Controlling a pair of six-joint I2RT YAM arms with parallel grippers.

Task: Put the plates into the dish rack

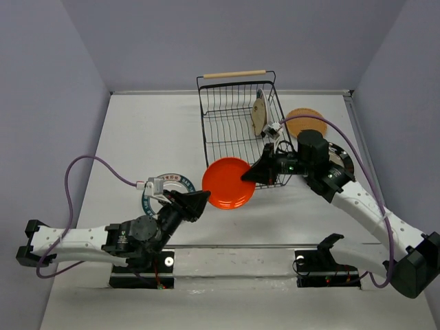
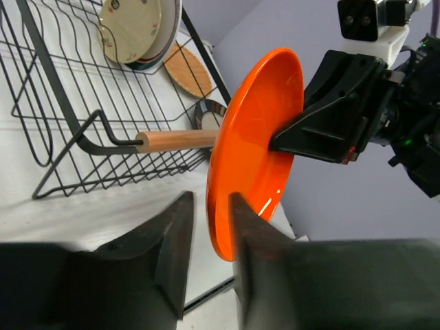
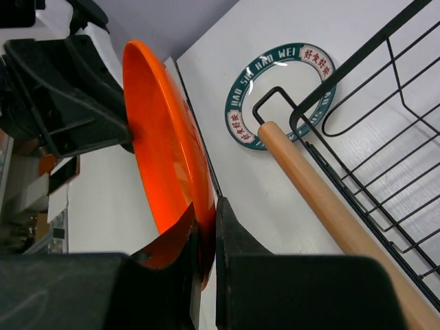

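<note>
The right gripper (image 3: 206,237) is clamping the upright orange-red plate (image 1: 227,183); the left gripper (image 2: 208,206) is straddling its other rim, unclosed (a gap shows). The dish rack (image 1: 234,124) is lying just beyond the right gripper.

Bright, even, diffuse light falls from overhead in all three views. From above, the white table (image 1: 137,130) shows only faint, soft-edged shadows under the arms near 6 o'clock, and the picture is slightly soft. In the left wrist view the table washes out to near white at 9 o'clock. The glossy orange plate (image 2: 254,137) carries a small white glint toward its 5 o'clock rim. The fingers (image 2: 175,254) of the left gripper (image 2: 210,198) are dark and blurred at 6 o'clock. In the right wrist view the right gripper (image 3: 206,206) is fairly sharp, and pale sheen streaks the plate.
</note>
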